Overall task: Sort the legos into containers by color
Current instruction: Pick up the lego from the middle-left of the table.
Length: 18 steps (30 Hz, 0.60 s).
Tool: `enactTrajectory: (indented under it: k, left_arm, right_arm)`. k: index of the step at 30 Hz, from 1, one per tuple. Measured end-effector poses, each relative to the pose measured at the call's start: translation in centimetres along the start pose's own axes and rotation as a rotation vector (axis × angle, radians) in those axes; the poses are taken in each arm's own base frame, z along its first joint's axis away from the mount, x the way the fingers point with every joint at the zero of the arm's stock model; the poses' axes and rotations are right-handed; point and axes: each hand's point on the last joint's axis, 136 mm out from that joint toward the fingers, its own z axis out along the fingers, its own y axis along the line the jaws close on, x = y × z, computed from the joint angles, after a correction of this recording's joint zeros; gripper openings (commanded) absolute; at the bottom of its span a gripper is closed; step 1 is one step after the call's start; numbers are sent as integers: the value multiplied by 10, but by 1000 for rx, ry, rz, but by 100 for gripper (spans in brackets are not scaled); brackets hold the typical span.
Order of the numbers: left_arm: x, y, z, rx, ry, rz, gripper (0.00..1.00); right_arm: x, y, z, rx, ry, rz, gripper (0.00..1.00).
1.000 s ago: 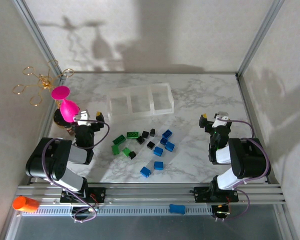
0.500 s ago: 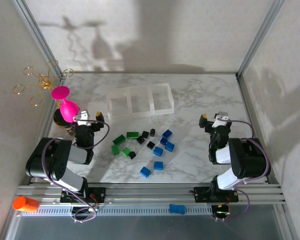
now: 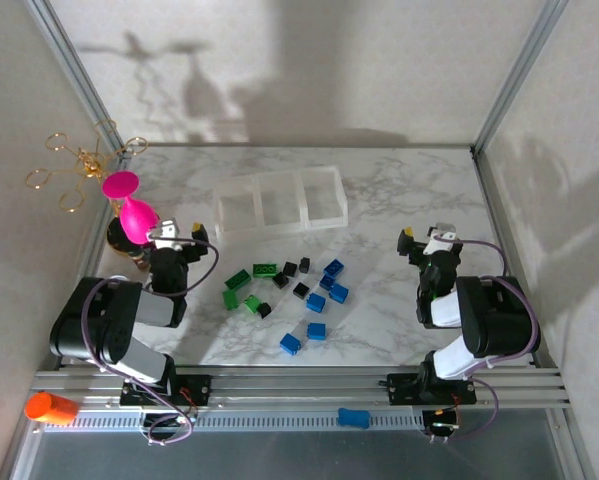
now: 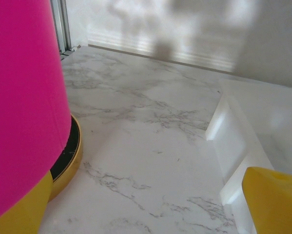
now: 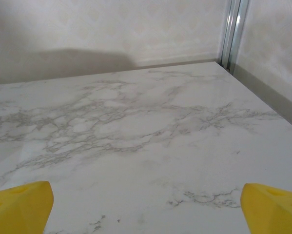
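The legos lie loose mid-table in the top view: green ones (image 3: pixel 237 280) on the left, black ones (image 3: pixel 300 290) in the middle, blue ones (image 3: pixel 317 331) to the right and front. Behind them stands the translucent white tray (image 3: pixel 279 226) of three compartments, which look empty. My left gripper (image 3: pixel 174 236) rests near the table's left side, open, its yellow fingertips (image 4: pixel 277 200) far apart over bare marble, the tray's wall (image 4: pixel 228 131) just right of it. My right gripper (image 3: pixel 426 240) sits at the right, open, with nothing between its fingertips (image 5: pixel 21 204).
A pink goblet hangs upside down above a gold-rimmed black base (image 4: pixel 70 156), right beside the left gripper. A gold wire ornament (image 3: pixel 79 165) is at the back left. An orange cylinder (image 3: pixel 49 407) and a blue piece (image 3: pixel 352 417) lie on the front rail. Walls enclose the table.
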Motion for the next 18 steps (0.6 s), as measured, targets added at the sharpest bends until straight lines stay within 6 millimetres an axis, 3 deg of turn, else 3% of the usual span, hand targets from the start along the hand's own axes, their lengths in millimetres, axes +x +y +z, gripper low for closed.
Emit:
enactTrajectory:
  k: [8,18]
  left_arm:
    - [-37,-6,-3,11,-42,-31,99]
    - [-40,-3,-16,3,4,-49,99]
  right_arm:
    - [-45,0,10,26,-35,26,99]
    - [-68,-13,8,103,9,207,99]
